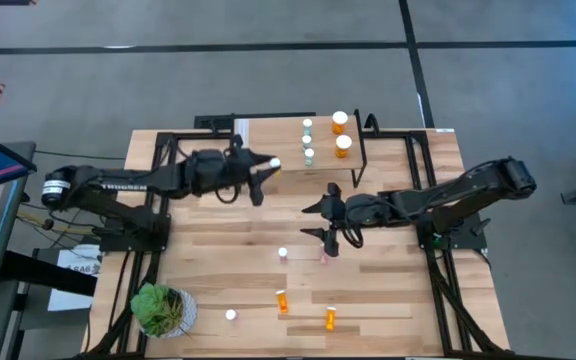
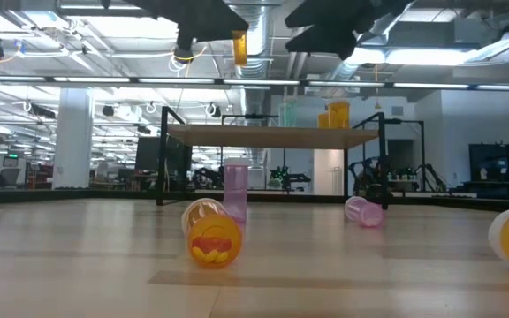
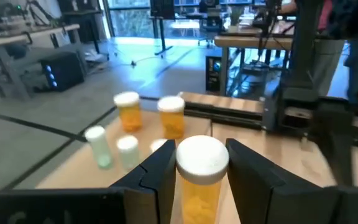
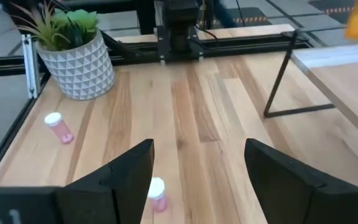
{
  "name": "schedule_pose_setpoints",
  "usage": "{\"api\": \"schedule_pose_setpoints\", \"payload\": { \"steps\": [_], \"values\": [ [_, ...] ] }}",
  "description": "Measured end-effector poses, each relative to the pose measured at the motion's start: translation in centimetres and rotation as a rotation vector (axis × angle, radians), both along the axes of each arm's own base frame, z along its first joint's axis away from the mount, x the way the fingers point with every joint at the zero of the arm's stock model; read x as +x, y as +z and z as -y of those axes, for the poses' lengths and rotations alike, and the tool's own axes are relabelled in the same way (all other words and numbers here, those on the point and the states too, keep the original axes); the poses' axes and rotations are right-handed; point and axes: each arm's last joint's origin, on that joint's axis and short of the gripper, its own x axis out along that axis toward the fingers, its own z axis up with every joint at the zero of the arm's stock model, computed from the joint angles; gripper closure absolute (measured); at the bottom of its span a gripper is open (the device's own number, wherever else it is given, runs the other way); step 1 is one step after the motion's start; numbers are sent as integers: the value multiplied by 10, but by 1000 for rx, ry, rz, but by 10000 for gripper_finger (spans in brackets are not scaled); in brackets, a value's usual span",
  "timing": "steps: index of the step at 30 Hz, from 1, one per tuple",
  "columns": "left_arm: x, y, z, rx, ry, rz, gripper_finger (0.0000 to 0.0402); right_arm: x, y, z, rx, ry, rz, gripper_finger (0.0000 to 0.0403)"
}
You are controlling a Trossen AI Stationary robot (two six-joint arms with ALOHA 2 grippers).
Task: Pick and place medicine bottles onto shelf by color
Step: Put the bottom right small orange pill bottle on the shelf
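I count eleven bottles in all. Five are orange bottles: two wide ones [image 1: 339,122] [image 1: 343,146] on the shelf [image 1: 268,135], two lying on the table [image 1: 208,260] at [image 1: 281,300] and [image 1: 330,318], and one [image 2: 239,46] in the left gripper [image 3: 197,158]. Three are green bottles [image 1: 307,124] [image 1: 308,139] [image 1: 309,155], all on the shelf. Three are pink bottles: one upright [image 1: 282,253], one on its side [image 2: 363,212], and one [image 1: 230,315] near the plant [image 1: 158,308]. I see one shelf, one plant and two arms, left [image 1: 118,185] and right [image 1: 468,190]. That makes five bottles on the shelf, five on the table and one held.
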Motion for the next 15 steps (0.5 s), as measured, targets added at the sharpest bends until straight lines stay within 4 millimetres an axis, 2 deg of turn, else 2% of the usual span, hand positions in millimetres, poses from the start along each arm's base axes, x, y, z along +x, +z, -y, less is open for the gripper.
{"api": "schedule_pose_setpoints", "payload": {
  "steps": [3, 8, 10, 13, 15],
  "values": [
    [0, 6, -19, 3, 15, 16, 291, 0, 0, -2, -1, 7, 2, 128],
    [1, -4, -52, -29, 50, -4, 291, -3, -3, -1, -17, 8, -42, 128],
    [3, -11, -62, -64, 61, -9, 291, -11, -1, -3, -20, -10, -49, 128],
    [10, -22, -74, -82, 55, -7, 291, -27, 8, -9, -33, -15, 83, 128],
    [16, -27, -81, -61, 56, 3, 291, -39, 6, -9, -44, -22, 137, 128]
  ]
}}
